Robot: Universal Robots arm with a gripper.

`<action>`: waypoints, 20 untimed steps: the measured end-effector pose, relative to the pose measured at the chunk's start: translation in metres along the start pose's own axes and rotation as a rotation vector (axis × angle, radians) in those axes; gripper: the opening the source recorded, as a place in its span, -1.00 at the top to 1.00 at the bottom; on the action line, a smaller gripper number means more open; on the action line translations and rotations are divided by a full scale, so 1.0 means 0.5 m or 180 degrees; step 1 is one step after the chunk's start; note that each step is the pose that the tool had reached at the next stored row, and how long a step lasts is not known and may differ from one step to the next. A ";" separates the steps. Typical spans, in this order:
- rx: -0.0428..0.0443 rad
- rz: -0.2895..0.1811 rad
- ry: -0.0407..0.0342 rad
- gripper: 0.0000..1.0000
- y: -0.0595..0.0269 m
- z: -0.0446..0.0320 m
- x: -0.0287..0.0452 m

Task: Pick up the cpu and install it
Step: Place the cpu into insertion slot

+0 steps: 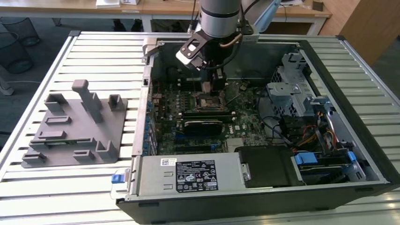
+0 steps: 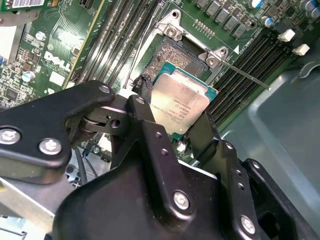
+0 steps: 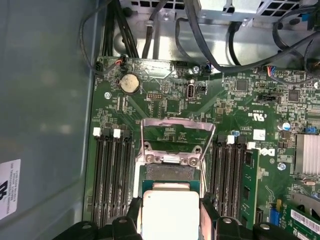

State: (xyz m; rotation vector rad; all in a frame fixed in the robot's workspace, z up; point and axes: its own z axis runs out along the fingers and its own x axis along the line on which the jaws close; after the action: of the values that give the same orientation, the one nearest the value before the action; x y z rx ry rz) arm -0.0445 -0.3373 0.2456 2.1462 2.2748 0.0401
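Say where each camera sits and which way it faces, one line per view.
Exterior view: off the arm, raised, looking down on the open case on the table; the arm reaches into it.
First wrist view: on the arm, looking past the gripper, shut on the cpu, across the motherboard.
Second wrist view: on the arm at another side, looking over the gripper's black links at the cpu above the socket.
Both wrist views share gripper, cpu and socket.
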 end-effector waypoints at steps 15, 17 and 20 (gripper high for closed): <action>0.0000 0.0000 0.0000 -0.08 -0.001 0.024 -0.002; 0.0000 0.0000 0.0000 -0.08 -0.001 0.025 -0.002; 0.0000 0.0000 0.0000 -0.08 -0.001 0.027 -0.002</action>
State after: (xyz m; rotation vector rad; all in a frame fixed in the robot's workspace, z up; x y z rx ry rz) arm -0.0445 -0.3383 0.2320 2.1462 2.2748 0.0402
